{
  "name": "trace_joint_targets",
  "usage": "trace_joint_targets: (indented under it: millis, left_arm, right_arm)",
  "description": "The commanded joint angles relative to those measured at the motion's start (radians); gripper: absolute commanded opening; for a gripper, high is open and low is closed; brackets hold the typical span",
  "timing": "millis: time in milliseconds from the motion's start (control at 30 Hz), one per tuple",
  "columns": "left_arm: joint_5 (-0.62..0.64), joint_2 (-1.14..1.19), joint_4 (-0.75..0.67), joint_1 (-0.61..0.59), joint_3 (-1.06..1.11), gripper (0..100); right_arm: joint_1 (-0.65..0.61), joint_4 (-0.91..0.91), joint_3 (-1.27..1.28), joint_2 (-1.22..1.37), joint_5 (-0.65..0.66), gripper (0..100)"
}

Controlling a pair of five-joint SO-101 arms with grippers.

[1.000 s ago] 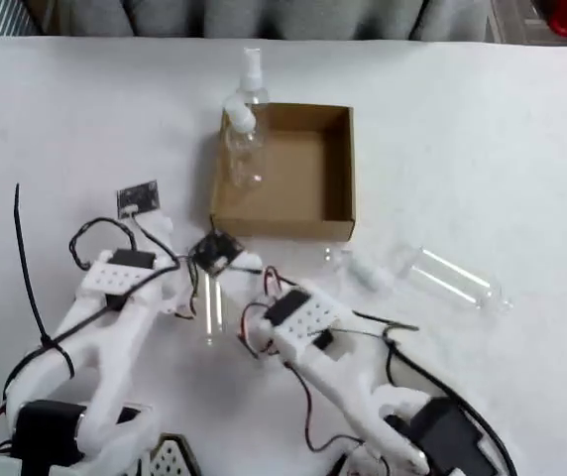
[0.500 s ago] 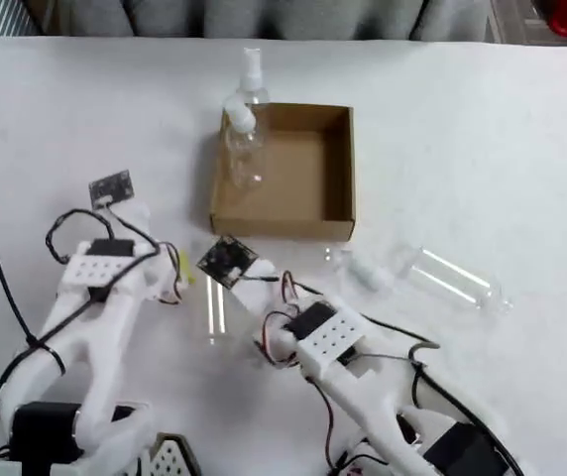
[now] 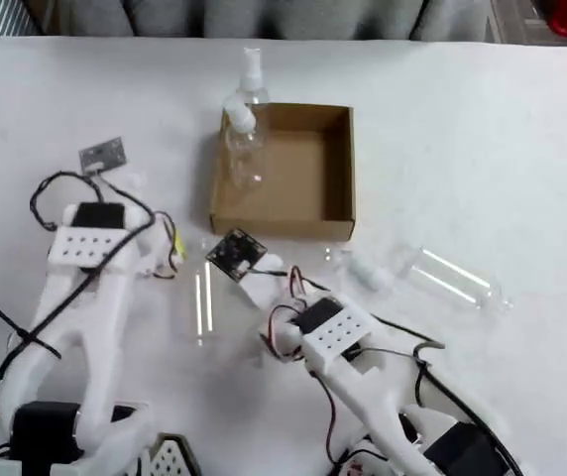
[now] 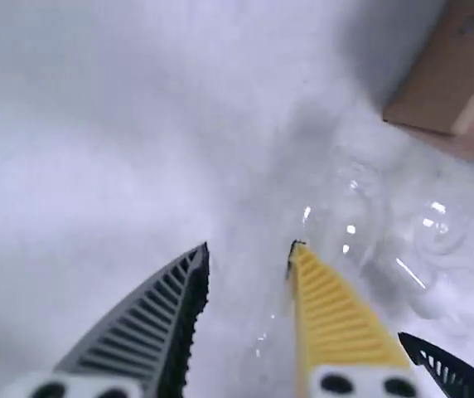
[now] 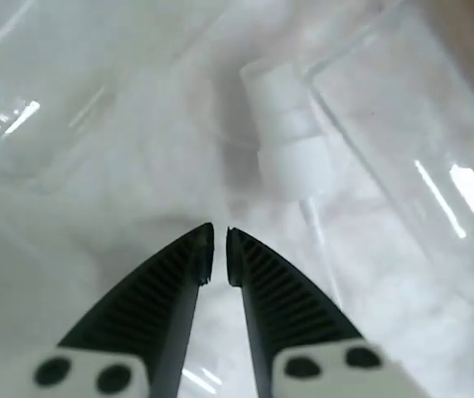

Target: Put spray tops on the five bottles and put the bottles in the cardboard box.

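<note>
The cardboard box (image 3: 298, 188) stands mid-table, and its corner (image 4: 457, 79) shows in the left wrist view. One capped bottle (image 3: 244, 144) lies inside along its left wall, and another (image 3: 252, 74) stands just behind it. A clear uncapped bottle (image 3: 202, 297) lies between my two arms; it is the glassy bottle (image 4: 386, 240) beside my open, empty left gripper (image 4: 248, 257). My right gripper (image 5: 219, 240) is shut on nothing, with a white spray top (image 5: 287, 141) lying just ahead of it. At the right a second clear bottle (image 3: 452, 278) lies with a spray top (image 3: 363, 268) near it.
The left arm (image 3: 90, 248) and right arm (image 3: 328, 327) take up the near part of the white table. Open tabletop lies to the far left and far right of the box. Cables trail from both arms.
The left arm has swung left and away from the lying bottle. The right arm has shifted slightly to the right. The bottle between them has barely moved.
</note>
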Motion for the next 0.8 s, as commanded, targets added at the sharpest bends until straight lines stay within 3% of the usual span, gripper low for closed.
trace_joint_targets:
  millis: [0, 367, 567, 767]
  left_arm:
    - [0.003, -0.008, 0.032, 0.082, -0.071, 16]
    - [0.002, -0.002, 0.023, 0.096, -0.055, 17]
    - [-0.068, -0.002, 0.031, 0.096, -0.037, 30]
    - [-0.075, 0.010, 0.002, 0.094, -0.028, 28]
  right_arm:
    - [0.013, -0.021, -0.005, -0.031, 0.012, 1.7]
    - [0.013, -0.021, -0.005, -0.031, 0.014, 1.7]
    - [0.012, -0.021, -0.005, -0.031, 0.014, 1.7]
    - [0.012, -0.019, -0.005, -0.031, 0.014, 1.7]
